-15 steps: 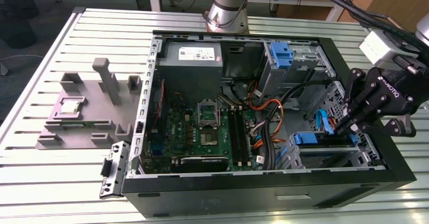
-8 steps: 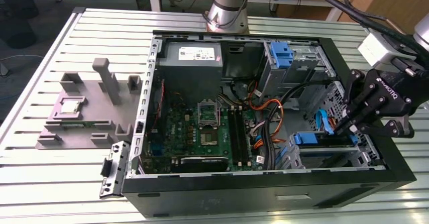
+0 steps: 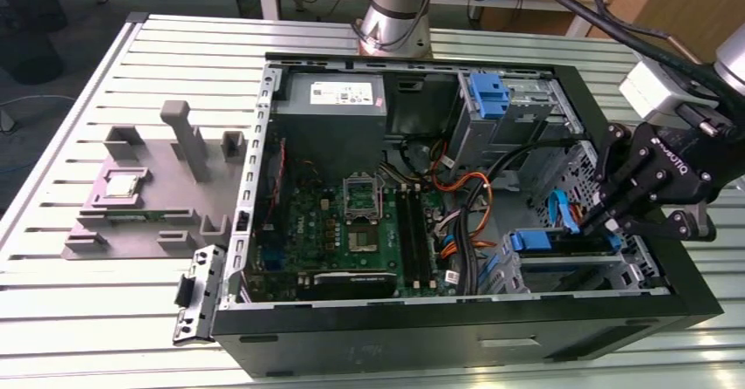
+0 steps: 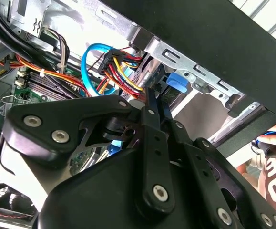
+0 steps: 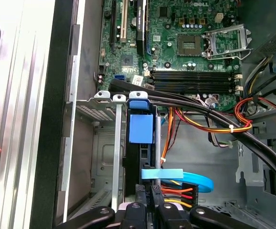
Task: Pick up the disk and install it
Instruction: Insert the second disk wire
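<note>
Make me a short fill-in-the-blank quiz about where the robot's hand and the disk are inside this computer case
1. The disk sits on edge in a drive bay, framed by a bracket coloured ____.
2. The hand is at the bay on the exterior view's ____ side of the computer case.
3. On the grey fixture outside the case lies a small square ____.

Missing words: blue; right; processor chip

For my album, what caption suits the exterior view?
Robot gripper reaching into an open computer case, at the blue-bracketed disk in its drive bay.
</note>
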Available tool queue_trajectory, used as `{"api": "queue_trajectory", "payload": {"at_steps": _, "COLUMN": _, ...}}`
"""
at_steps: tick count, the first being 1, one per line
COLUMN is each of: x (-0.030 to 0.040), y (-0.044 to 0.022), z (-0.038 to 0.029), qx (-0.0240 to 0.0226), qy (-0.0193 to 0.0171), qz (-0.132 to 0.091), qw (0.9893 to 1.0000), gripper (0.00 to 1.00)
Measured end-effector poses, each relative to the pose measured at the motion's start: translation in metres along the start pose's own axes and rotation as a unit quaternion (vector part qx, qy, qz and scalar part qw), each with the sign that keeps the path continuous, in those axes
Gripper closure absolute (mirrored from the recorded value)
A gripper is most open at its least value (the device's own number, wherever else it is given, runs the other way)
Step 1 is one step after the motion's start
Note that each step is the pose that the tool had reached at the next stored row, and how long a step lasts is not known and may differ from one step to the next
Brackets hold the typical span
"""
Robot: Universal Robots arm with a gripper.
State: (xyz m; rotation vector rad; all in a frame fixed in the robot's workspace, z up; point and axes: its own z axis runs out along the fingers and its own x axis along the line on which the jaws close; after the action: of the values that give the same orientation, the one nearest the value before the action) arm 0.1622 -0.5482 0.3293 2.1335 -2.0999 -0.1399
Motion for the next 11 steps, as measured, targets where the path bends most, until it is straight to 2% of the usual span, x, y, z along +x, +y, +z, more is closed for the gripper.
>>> {"api": "queue_trajectory", "payload": {"at_steps": 11, "x": 0.0, "y": -0.0002, "z": 0.0014, "qx": 0.0, "qy": -0.0002, "qz": 0.0, "qw": 1.0, "gripper": 0.84}}
